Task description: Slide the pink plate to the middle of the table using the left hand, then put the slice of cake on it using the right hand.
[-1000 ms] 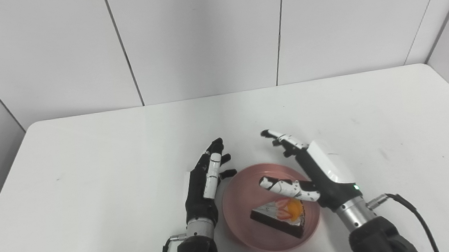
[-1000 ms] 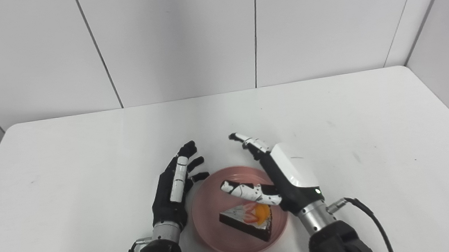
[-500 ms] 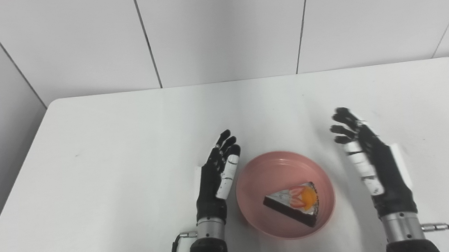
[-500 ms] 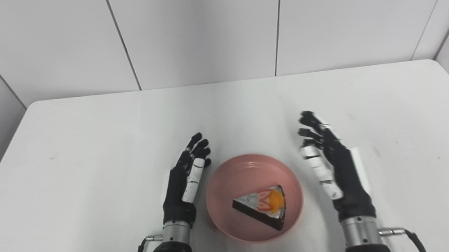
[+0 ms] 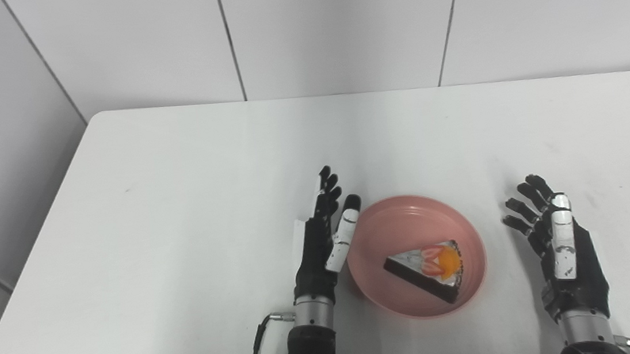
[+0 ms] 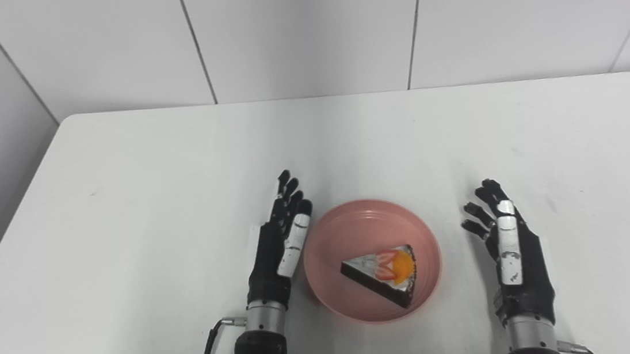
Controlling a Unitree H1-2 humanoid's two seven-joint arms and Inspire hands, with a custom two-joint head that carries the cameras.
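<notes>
Your left hand [image 5: 321, 246] and right hand [image 5: 562, 248] stand empty, fingers spread, flanking the pink plate [image 5: 394, 215] bearing the slice of cake [image 5: 425, 270].

One table [image 5: 180, 213], white, bears everything. On it stands one pink plate [image 5: 395, 227]. In the plate lies one slice of cake [image 5: 425, 270]; its top carries two red strawberry pieces and one orange fruit piece. Two hands are in view: one left hand [image 5: 321, 246] just beside the plate's left rim, and one right hand [image 5: 562, 251] apart from the plate on its right, both with fingers spread and holding nothing. One black cable [image 5: 259, 344] loops from the left wrist. Behind the table, the wall shows several pale panels.
</notes>
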